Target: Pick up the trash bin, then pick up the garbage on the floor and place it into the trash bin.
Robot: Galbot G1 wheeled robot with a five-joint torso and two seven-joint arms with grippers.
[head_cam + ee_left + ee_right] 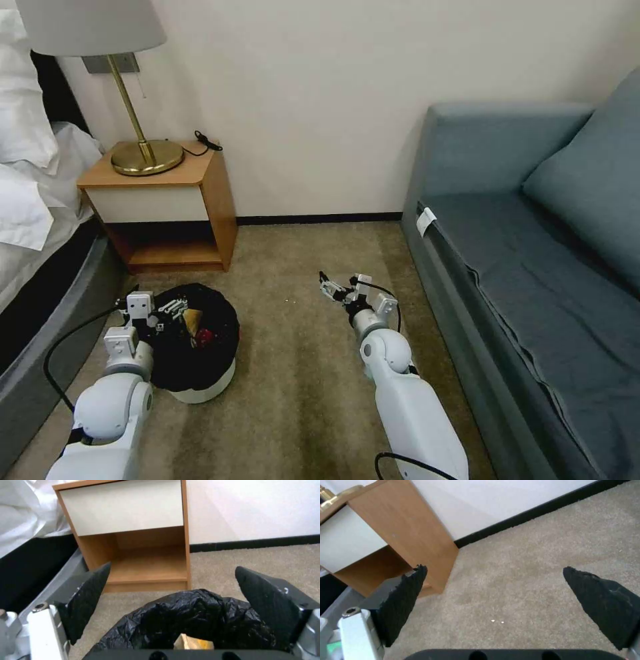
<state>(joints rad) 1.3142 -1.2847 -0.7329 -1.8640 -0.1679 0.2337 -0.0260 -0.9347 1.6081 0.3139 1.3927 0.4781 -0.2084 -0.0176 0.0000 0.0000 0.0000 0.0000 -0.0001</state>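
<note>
- Over the trash bin (200, 360), near its rim on my side, hangs my left gripper (175, 308); its fingers (85, 602) stand apart with nothing clamped between them, the black bag (200, 620) bunched just below.
- Well to the side of the trash bin, above bare carpet (300, 373), my right gripper (331, 288) is spread wide and holds nothing.
- Inside the trash bin I see garbage already lying: a tan paper piece (193, 321) and something red (205, 336) beside it.
- The trash bin seems to rest on the carpet, in front of the nightstand (167, 200); I am not gripping it.
- Two small white bits show on the carpet to the right of the trash bin, so I judge the collecting is not yet done.
</note>
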